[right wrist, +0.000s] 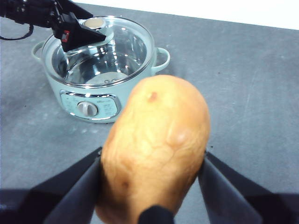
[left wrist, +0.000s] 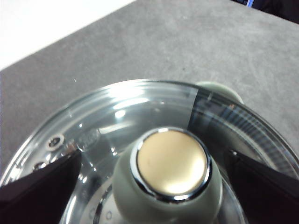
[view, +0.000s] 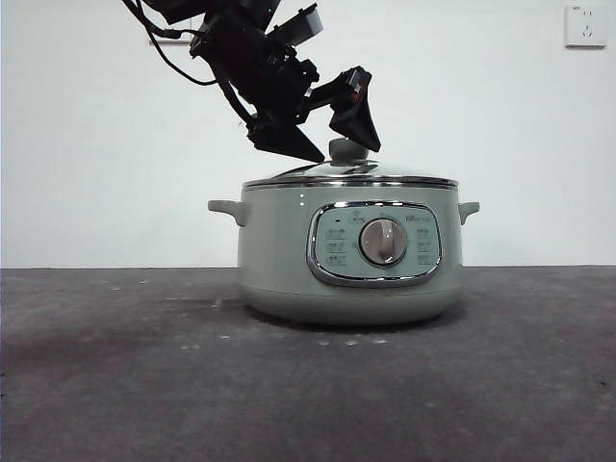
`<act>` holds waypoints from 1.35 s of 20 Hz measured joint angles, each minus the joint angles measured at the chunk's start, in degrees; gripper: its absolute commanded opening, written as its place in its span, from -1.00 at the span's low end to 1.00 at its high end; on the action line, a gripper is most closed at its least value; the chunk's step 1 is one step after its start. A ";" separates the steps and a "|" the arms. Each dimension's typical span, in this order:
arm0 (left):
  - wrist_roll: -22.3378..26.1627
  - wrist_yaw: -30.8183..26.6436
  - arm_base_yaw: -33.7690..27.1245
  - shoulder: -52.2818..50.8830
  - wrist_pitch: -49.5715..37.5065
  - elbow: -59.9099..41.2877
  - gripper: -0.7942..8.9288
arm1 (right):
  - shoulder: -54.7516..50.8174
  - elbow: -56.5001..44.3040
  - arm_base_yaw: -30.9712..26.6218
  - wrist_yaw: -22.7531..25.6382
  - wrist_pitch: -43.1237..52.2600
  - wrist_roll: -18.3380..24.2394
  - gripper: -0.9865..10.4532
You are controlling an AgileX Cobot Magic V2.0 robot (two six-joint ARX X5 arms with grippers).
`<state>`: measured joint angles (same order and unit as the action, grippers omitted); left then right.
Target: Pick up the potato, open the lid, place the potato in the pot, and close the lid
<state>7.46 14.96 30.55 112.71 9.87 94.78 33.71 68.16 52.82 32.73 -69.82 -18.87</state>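
In the right gripper: the potato, orange-brown and lumpy, is clamped between the two black jaws of the right gripper, one jaw pressed on each flank.
Potato's place: held in the air above the grey worktop, well apart from the pot, which the right wrist view shows farther off across the worktop; the potato does not appear in the front view.
Lid: the glass lid sits shut on the pot, its shiny metal rim level on the pot's edge, with the pale green knob standing at its middle.
Left gripper: the left gripper comes down from the upper left in the front view and hangs just over the lid, its two black jaws spread apart, one on either side of the knob.
Jaws and knob: in the left wrist view the knob, with its pale gold cap ringed in chrome, lies between the two jaws with a clear gap to each; neither jaw touches it.
Pot: pale sage green, standing upright on the worktop, side handles out to both sides, the chrome-framed panel and silver dial facing the front camera.
Behind: a plain white wall with a socket high up.
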 measured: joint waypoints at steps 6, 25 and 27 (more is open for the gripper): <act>0.00 0.17 0.11 0.00 -0.11 0.00 0.06 | 0.00 0.00 0.00 0.33 0.00 0.00 -0.85; -0.57 0.28 0.87 0.68 1.25 0.59 -0.85 | 0.00 0.00 0.00 0.46 -0.87 0.00 -0.85; -0.50 0.13 0.87 0.74 3.41 1.88 -0.85 | 0.00 0.00 0.00 0.46 -0.90 0.00 -0.85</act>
<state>6.96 15.09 31.42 113.45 13.28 96.66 33.71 68.16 52.82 33.19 -70.72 -18.87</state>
